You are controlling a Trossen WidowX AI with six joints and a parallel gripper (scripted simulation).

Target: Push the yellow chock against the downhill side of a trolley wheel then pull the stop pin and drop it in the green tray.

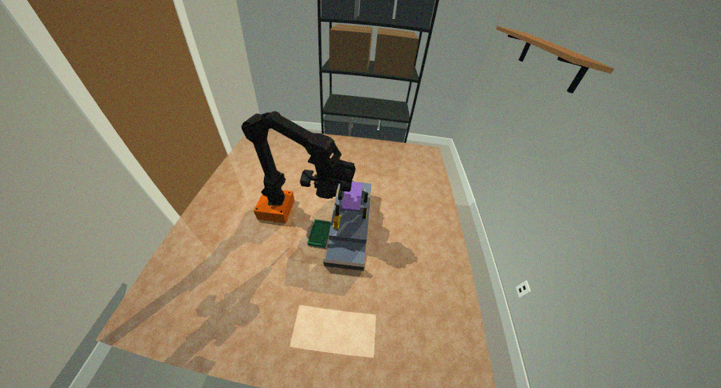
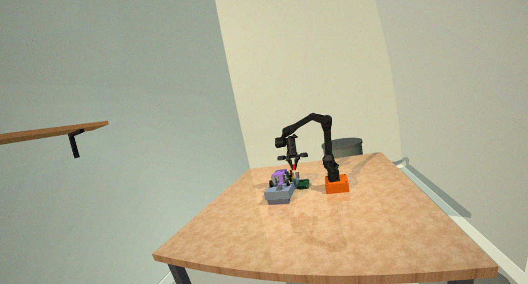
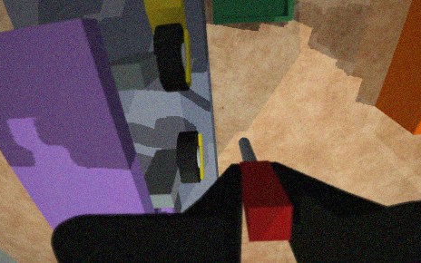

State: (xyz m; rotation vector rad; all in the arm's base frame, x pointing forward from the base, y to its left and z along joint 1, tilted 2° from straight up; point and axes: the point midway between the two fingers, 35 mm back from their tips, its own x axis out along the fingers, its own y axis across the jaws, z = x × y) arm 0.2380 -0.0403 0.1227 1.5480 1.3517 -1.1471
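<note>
My gripper (image 2: 293,167) (image 3: 253,171) is shut on the red-headed stop pin (image 2: 293,166) (image 3: 269,195). The pin's grey shank hangs free, above the ramp's tray-side edge in the wrist view. The purple trolley (image 1: 352,198) (image 2: 279,174) (image 3: 45,91) stands on the grey-blue ramp (image 1: 351,230) (image 2: 277,194) (image 3: 156,102). The yellow chock (image 1: 336,221) (image 3: 164,11) is at the downhill side of the trolley's tray-side front wheel; the wrist view cuts it off, and their contact is not fully visible. The green tray (image 1: 319,232) (image 2: 303,184) (image 3: 254,19) shows nothing in it.
The tray lies beside the ramp, on the arm's side. The orange arm base (image 1: 273,213) (image 2: 337,186) (image 3: 396,68) stands beyond it. The arm reaches over towards the ramp, with the gripper close beside the trolley. Shadows of the arm fall across the trolley and ramp.
</note>
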